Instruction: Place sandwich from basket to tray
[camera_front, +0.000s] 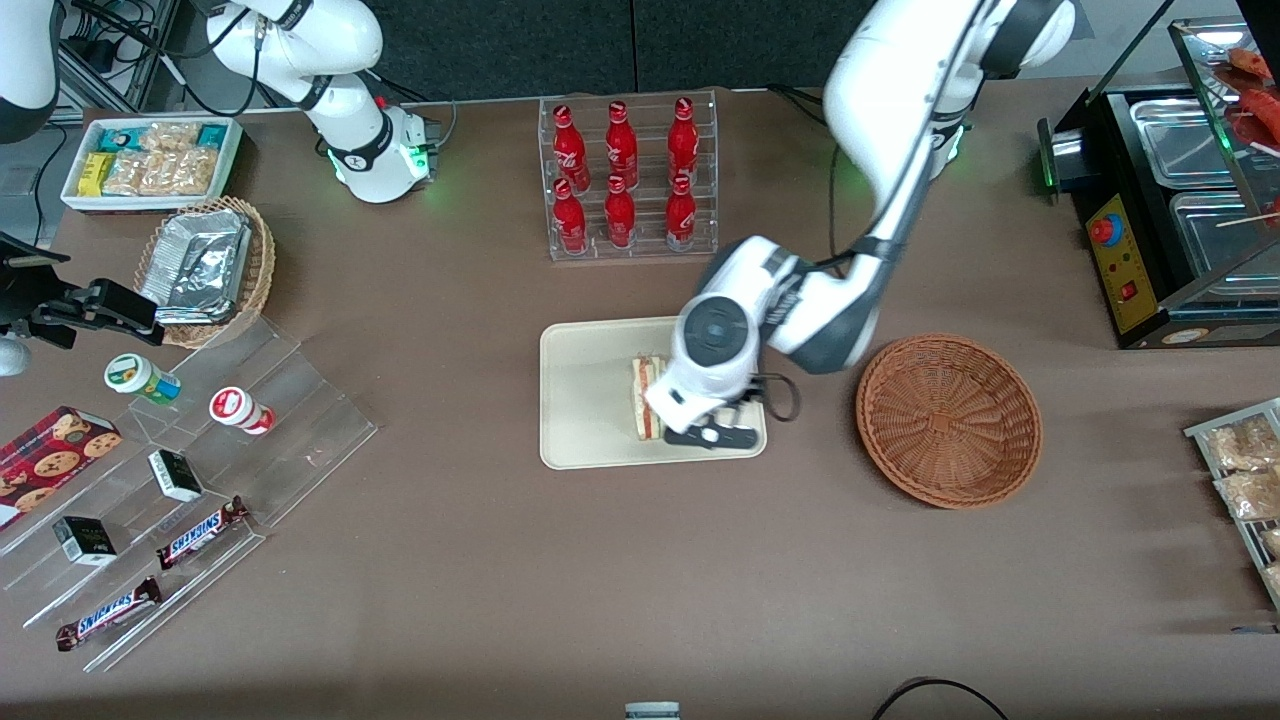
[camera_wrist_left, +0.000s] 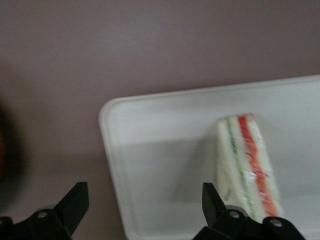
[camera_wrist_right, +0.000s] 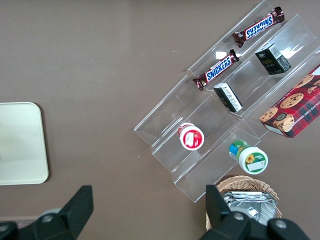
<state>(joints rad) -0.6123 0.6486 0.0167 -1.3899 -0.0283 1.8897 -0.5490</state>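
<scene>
The sandwich (camera_front: 648, 398) lies on the cream tray (camera_front: 590, 400), its red and orange layers showing on its edge. My left gripper (camera_front: 712, 434) hovers over the tray's end nearest the basket, beside the sandwich, open and empty. In the left wrist view the gripper (camera_wrist_left: 144, 192) spans the tray's rim (camera_wrist_left: 107, 130), and the sandwich (camera_wrist_left: 247, 165) lies on the tray just outside one finger (camera_wrist_left: 212, 197), not between the jaws. The reddish-brown basket (camera_front: 948, 420) stands empty on the table, toward the working arm's end.
A clear rack of red bottles (camera_front: 625, 175) stands farther from the front camera than the tray. A black warmer (camera_front: 1180, 200) is at the working arm's end. Acrylic steps with snack bars (camera_front: 180, 470), a foil-lined wicker basket (camera_front: 205, 268) and a white snack bin (camera_front: 150, 160) lie toward the parked arm's end.
</scene>
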